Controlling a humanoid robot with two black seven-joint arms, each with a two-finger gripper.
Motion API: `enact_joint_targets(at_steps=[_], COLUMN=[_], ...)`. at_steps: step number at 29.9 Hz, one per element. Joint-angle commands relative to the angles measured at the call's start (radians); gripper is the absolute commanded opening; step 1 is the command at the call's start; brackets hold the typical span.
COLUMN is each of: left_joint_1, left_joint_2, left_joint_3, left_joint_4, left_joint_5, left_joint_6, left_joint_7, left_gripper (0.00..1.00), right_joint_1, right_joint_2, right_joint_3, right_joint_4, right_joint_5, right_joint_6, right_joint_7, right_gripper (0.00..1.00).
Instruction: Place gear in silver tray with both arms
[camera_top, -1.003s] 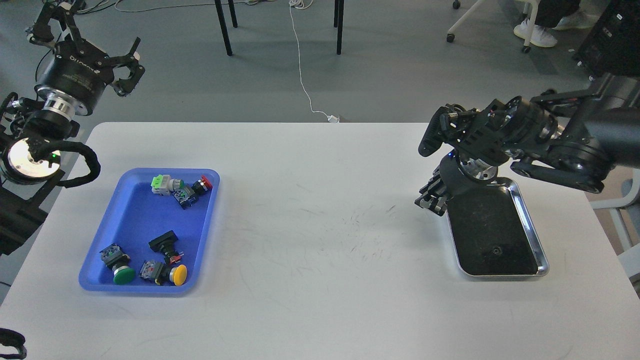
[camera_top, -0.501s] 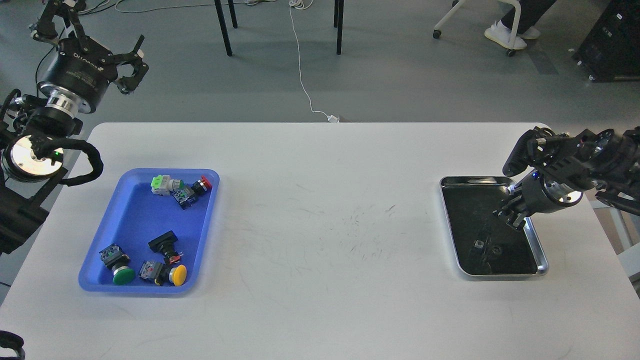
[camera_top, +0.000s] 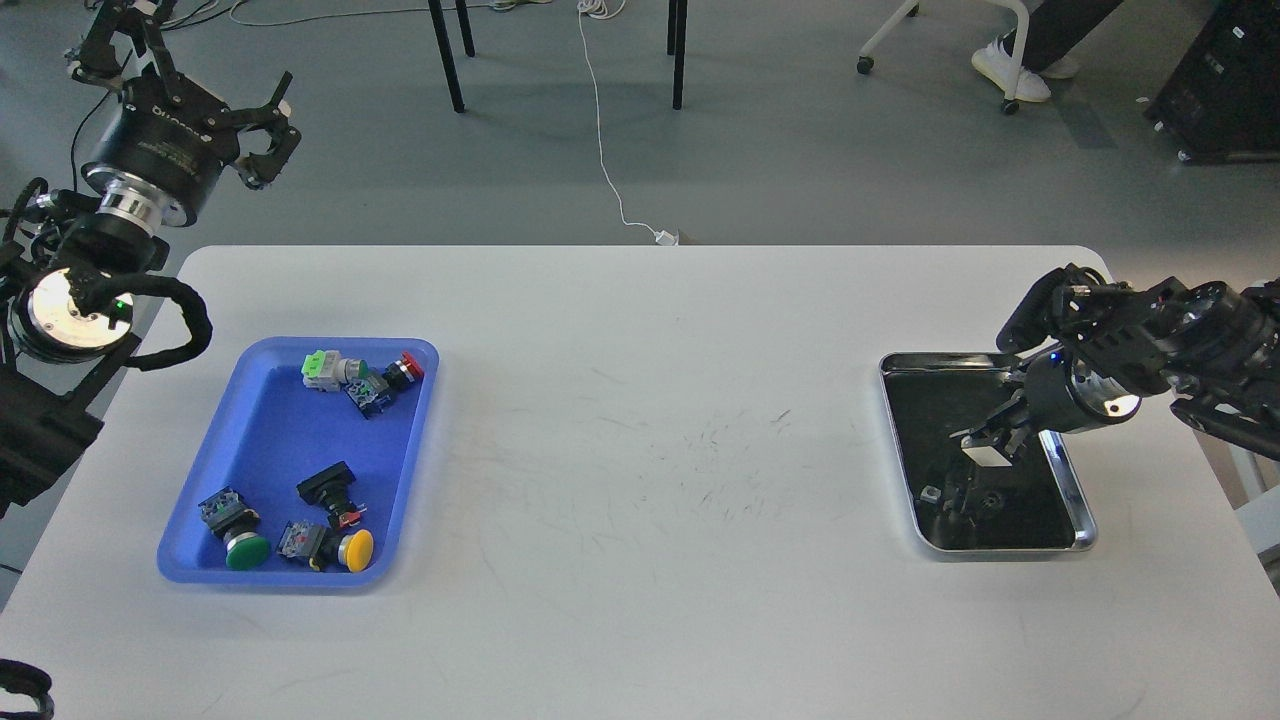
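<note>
The silver tray (camera_top: 1085, 530) lies at the table's right side, its dark bottom mirroring my arm. A small dark gear (camera_top: 992, 500) lies on the tray's bottom near its front end. My right gripper (camera_top: 988, 445) hangs low over the middle of the tray, just behind the gear and apart from it. Its fingers look spread, with a pale pad showing, and hold nothing. My left gripper (camera_top: 268, 132) is open and empty, raised beyond the table's back left corner, far from the tray.
A blue plastic tray (camera_top: 255, 430) with several push-button switches lies at the table's left. Chair legs and a white cable are on the floor behind the table.
My right arm has swung from the tray's back left corner to the right side. Its gripper now reaches in over the tray's middle. My left arm barely moved.
</note>
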Motion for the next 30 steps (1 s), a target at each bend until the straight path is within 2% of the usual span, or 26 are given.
enact_joint_targets(at_steps=[1,8,18,26,30], left_joint_1=[-0.003,-0.008,-0.052,-0.057,-0.057], left_joint_2=[-0.003,-0.005,-0.074,-0.100,-0.124], left_joint_3=[0.002,0.014,0.012,-0.006,-0.006], left_joint_4=[0.000,0.017,0.066,0.072,0.084], left_joint_5=[0.000,0.008,0.006,-0.004,-0.007], left_joint_6=[0.005,0.008,0.015,0.018,0.022], left_joint_7=[0.001,-0.001,0.001,-0.001,0.001], left_gripper=[0.98,0.98,0.98,0.98,0.98], right_joint_1=[-0.004,-0.011,-0.017,-0.085,-0.117], right_joint_2=[-0.015,-0.011,0.058,0.062,0.063], right_joint_3=[0.223,0.534,0.912,0.983,0.987], right_joint_4=[-0.044,-0.051,-0.045,-0.064,-0.140], right_joint_5=[0.143,0.713,1.047,1.598,1.858], right_joint_6=[0.007,-0.015,-0.048,-0.048,-0.047], right_joint_7=[-0.003,-0.006,-0.009,-0.029,-0.031], right_gripper=[0.98,0.98,0.98,0.99,0.99])
